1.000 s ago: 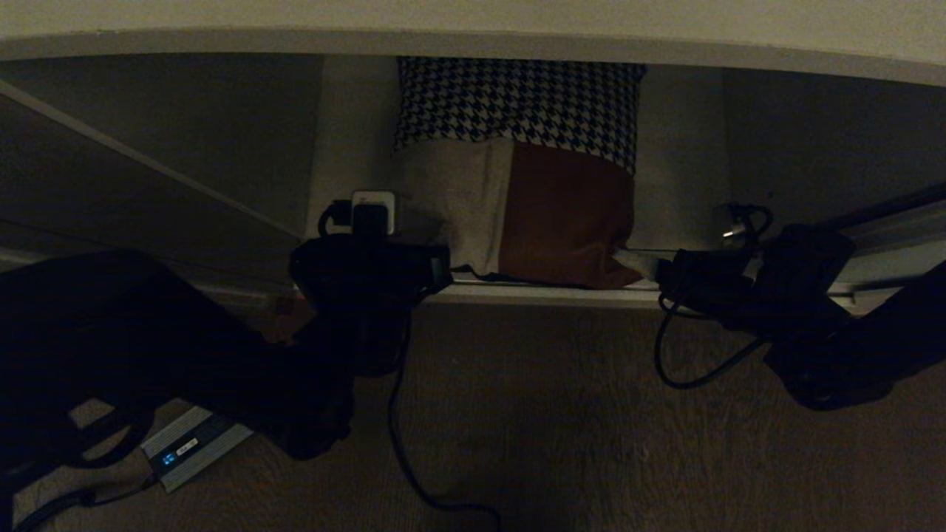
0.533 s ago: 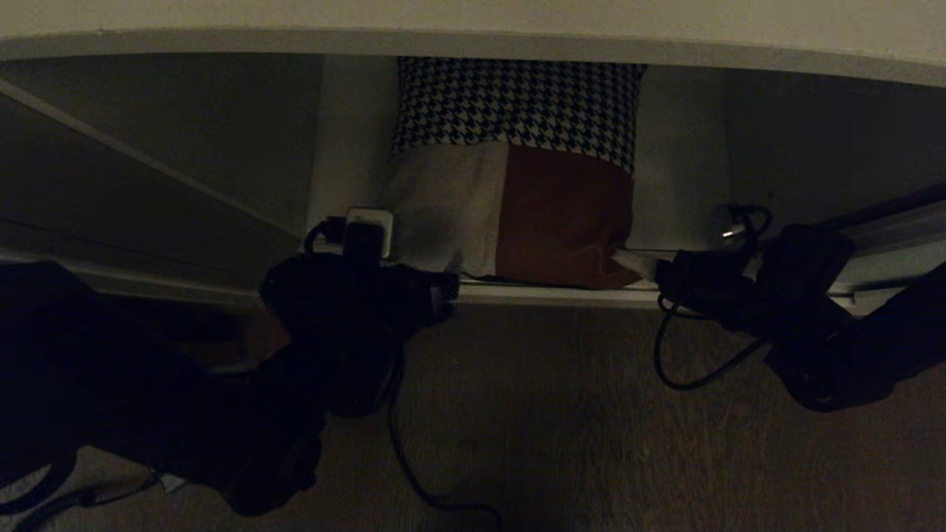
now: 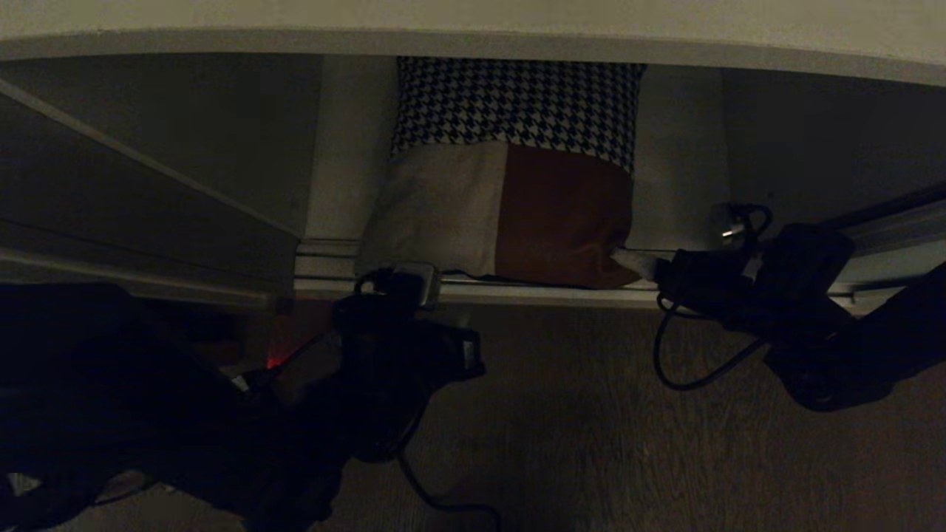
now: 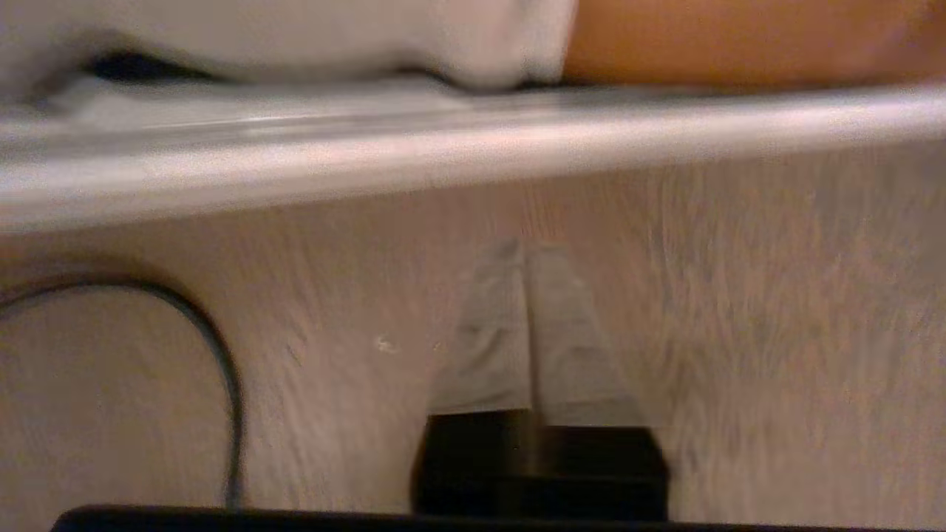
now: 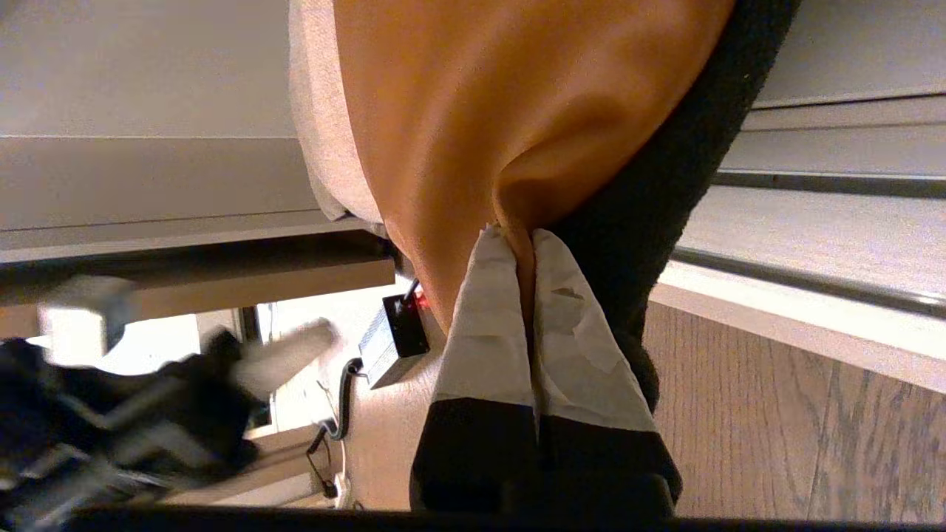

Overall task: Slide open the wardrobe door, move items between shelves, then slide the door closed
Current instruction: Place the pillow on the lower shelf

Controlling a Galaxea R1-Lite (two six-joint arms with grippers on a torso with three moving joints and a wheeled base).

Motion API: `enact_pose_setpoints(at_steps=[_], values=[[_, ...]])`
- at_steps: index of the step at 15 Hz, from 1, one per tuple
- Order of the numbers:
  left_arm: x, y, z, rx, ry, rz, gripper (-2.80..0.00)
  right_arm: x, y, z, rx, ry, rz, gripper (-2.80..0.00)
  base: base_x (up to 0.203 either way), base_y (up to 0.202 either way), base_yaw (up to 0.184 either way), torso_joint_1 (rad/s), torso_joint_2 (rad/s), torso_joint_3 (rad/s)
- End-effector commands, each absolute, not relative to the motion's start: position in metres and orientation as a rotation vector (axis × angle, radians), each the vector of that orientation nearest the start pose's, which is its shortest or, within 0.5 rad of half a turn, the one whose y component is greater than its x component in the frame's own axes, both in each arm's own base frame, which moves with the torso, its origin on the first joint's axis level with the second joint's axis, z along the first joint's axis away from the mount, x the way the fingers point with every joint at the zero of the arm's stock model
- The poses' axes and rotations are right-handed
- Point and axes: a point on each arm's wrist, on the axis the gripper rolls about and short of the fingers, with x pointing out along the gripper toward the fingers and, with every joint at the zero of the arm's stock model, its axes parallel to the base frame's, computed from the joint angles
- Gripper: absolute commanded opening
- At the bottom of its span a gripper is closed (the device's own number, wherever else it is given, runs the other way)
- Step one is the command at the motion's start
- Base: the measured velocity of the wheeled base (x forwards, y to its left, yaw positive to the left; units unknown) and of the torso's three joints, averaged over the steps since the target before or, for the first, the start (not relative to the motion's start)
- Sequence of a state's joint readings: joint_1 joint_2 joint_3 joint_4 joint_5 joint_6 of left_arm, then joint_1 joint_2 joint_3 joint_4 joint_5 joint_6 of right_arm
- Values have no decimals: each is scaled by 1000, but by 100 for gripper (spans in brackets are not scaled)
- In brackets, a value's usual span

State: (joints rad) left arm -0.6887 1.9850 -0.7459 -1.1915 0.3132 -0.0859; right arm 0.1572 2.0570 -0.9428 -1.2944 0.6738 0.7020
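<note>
In the head view the patchwork cushion lies on the bottom shelf, between both arms. The left wrist view shows the left pincer pressed together, empty, over the wooden floor just before the shelf edge. In the right wrist view the right pincer pinches the cushion's rust-brown corner.

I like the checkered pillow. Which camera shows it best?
The head view: the whole cushion shows, lying on the shelf, with its houndstooth, beige and rust patches. The right wrist view shows only the rust corner pinched in the right gripper. The left wrist view shows just its blurred bottom edge.
</note>
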Motion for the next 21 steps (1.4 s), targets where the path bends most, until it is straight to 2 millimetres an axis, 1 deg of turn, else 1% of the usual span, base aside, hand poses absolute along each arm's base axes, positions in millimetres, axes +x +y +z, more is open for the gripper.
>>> enact_pose_setpoints(at_steps=[1,2,4,5,6,7,11,13,14,16,18,21], values=[[288,-228,93,-24,131,-370,-280,374,74,159,612,113,861,-280,0,0,0,0,0,0],[295,-233,81,-16,147,-364,-280,374,74,159,611,108,861,-280,0,0,0,0,0,0],[308,-233,74,-24,134,-344,-280,373,73,160,609,106,860,-280,0,0,0,0,0,0],[310,-234,70,-22,137,-341,-280,372,73,160,609,106,860,-280,0,0,0,0,0,0],[315,-236,68,-24,132,-336,-280,371,73,160,609,102,855,0,0,0,0,0,0,0],[319,-237,68,-28,121,-330,-280,371,73,161,609,96,848,0,0,0,0,0,0,0],[340,-247,82,-62,40,-322,-280,368,72,160,611,102,840,0,0,0,0,0,0,0],[348,-253,88,-71,2,-321,-280,365,70,164,610,93,840,0,0,0,0,0,0,0],[350,-255,89,-66,-6,-321,-280,365,70,165,610,92,840,0,0,0,0,0,0,0],[359,-261,96,-70,-50,-298,-280,358,69,163,615,105,837,0,0,0,0,0,0,0],[363,-263,103,-69,-77,-279,-280,351,68,160,619,110,838,0,0,0,0,0,0,0],[367,-266,108,-76,-92,-277,-280,345,67,158,618,105,839,0,0,0,0,0,0,0]])
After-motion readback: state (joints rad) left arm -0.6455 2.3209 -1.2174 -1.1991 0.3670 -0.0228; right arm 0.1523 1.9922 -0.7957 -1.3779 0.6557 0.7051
